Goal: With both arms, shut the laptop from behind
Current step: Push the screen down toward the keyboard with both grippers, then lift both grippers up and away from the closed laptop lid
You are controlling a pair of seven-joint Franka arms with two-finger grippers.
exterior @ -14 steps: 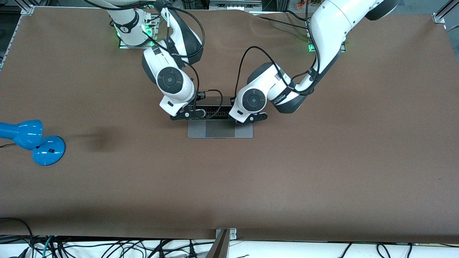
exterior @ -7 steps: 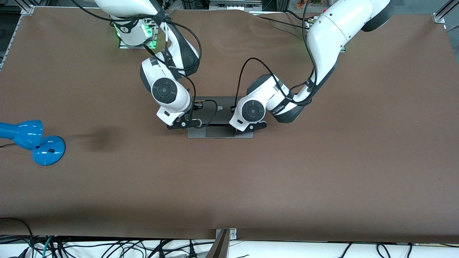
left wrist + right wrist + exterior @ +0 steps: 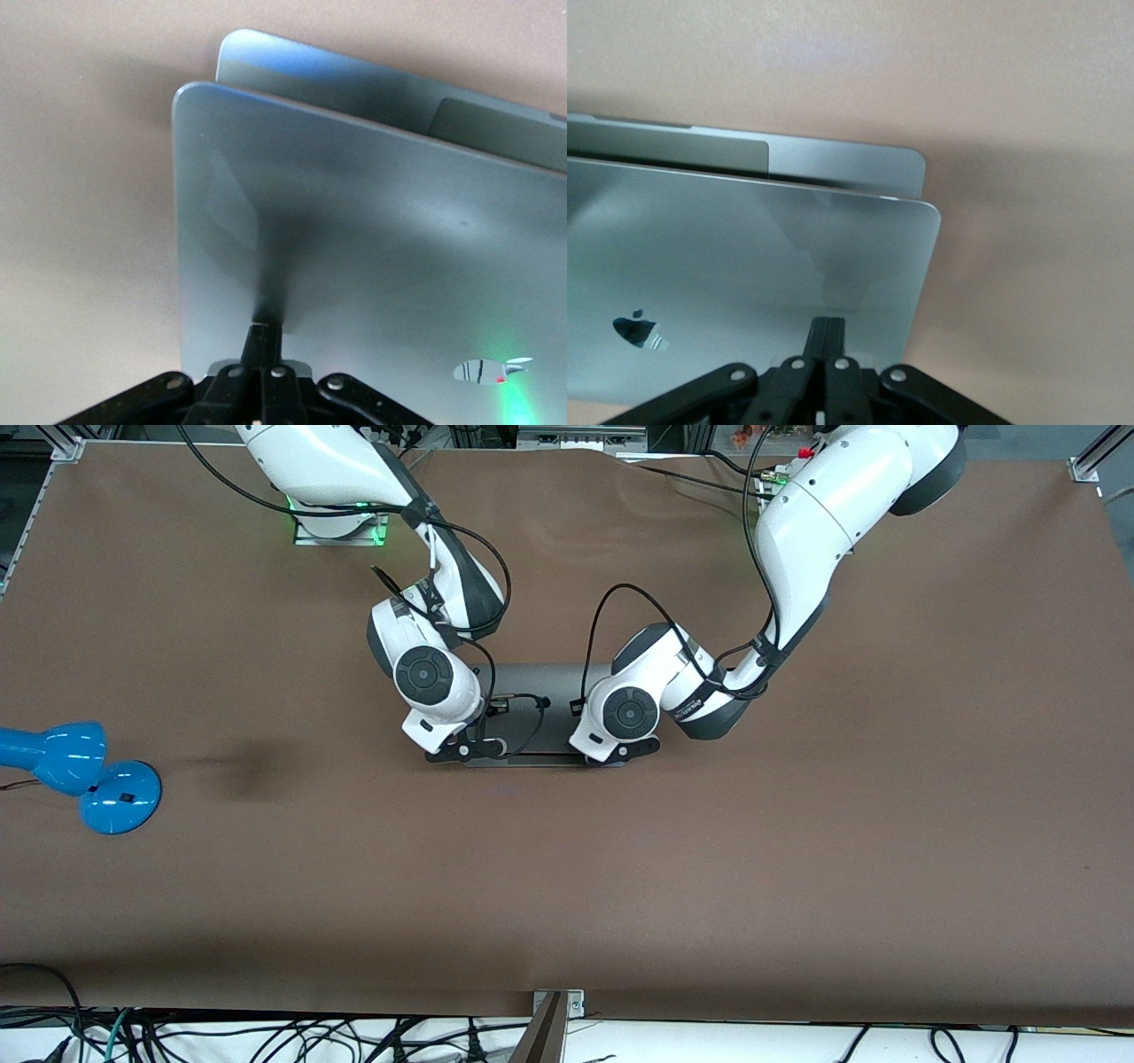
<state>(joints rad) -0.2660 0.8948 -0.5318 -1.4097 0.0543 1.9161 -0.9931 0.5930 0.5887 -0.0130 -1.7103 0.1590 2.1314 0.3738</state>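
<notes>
The space-grey laptop [image 3: 549, 682] lies at the table's middle with its lid folded low over its base, a narrow gap showing at the edge nearest the front camera. My left gripper [image 3: 622, 755] is shut, its fingertips resting on the lid [image 3: 354, 248] near the corner toward the left arm's end. My right gripper [image 3: 461, 755] is shut, its fingertips resting on the lid [image 3: 744, 266] near the corner toward the right arm's end. The base's palm rest [image 3: 354, 84] and trackpad edge show past the lid's rim. The dark apple logo [image 3: 636, 329] shows on the lid.
A blue desk lamp [image 3: 80, 771] lies at the table's edge toward the right arm's end, well away from the laptop. Black cables loop from both wrists over the lid. The brown table [image 3: 620, 886] stretches bare toward the front camera.
Both grippers have moved toward the front camera and down, pushing the lid over. The keyboard and trackpad that showed earlier are now covered by the lid.
</notes>
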